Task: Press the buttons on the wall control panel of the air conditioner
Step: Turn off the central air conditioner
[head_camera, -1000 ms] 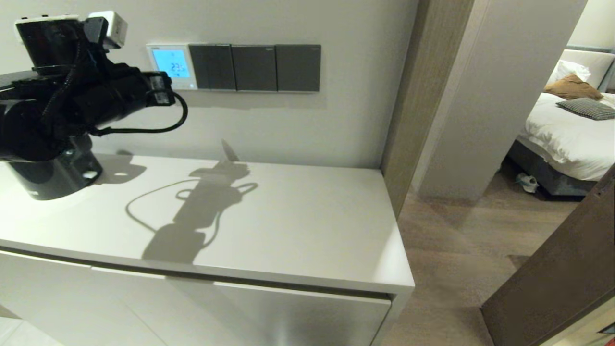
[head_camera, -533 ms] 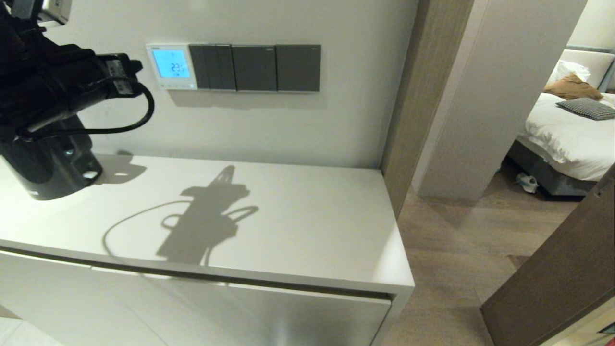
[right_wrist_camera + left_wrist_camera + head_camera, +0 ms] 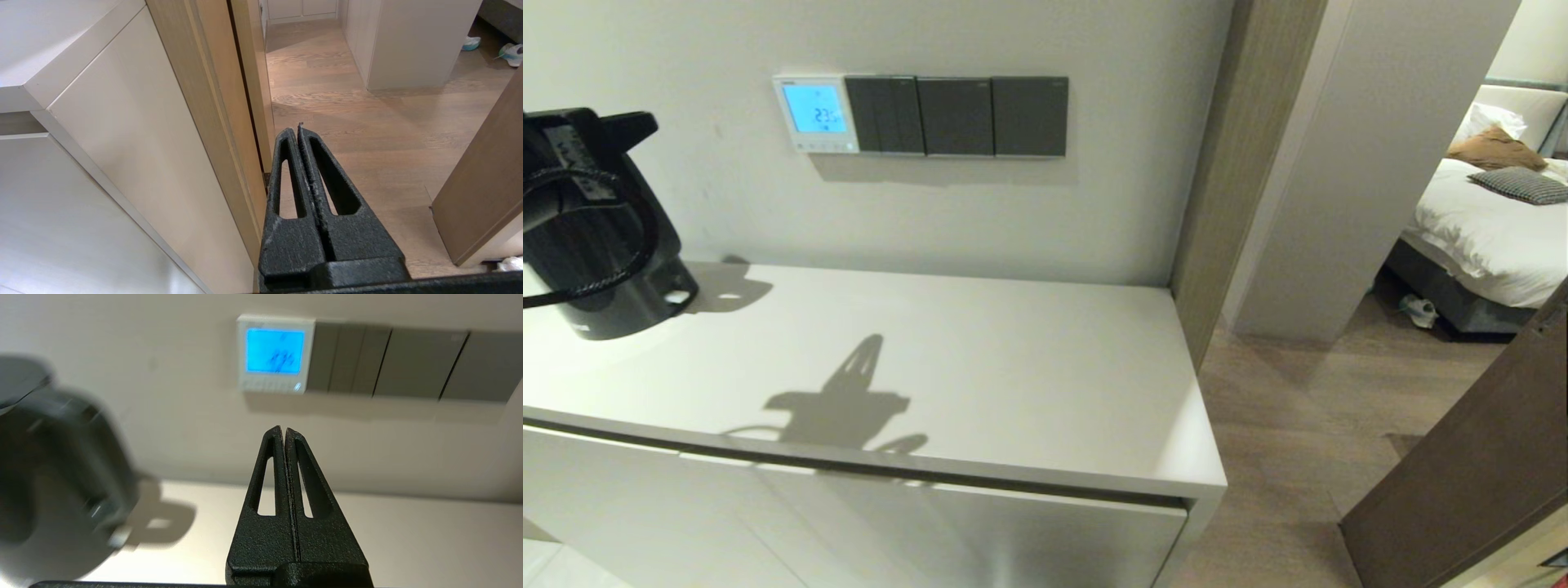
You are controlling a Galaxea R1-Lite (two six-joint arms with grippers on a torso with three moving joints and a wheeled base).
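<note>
The air conditioner's control panel (image 3: 815, 113) is white with a lit blue screen and sits on the wall above the white counter (image 3: 1029, 392). It also shows in the left wrist view (image 3: 276, 353), with a row of small buttons (image 3: 269, 386) under the screen. My left gripper (image 3: 284, 430) is shut and empty, back from the wall and below the panel. Only part of the left arm (image 3: 572, 171) shows at the head view's left edge. My right gripper (image 3: 299, 128) is shut and empty, low beside the cabinet's side.
Three dark switch plates (image 3: 956, 116) adjoin the panel on its right. A black kettle-like thing (image 3: 613, 302) stands on the counter at the left. A wooden door frame (image 3: 1217, 180), an open door (image 3: 1486, 457) and a bed (image 3: 1486, 220) lie to the right.
My left arm has drawn back to the left, away from the panel. Its shadow on the counter has slid toward the front edge.
</note>
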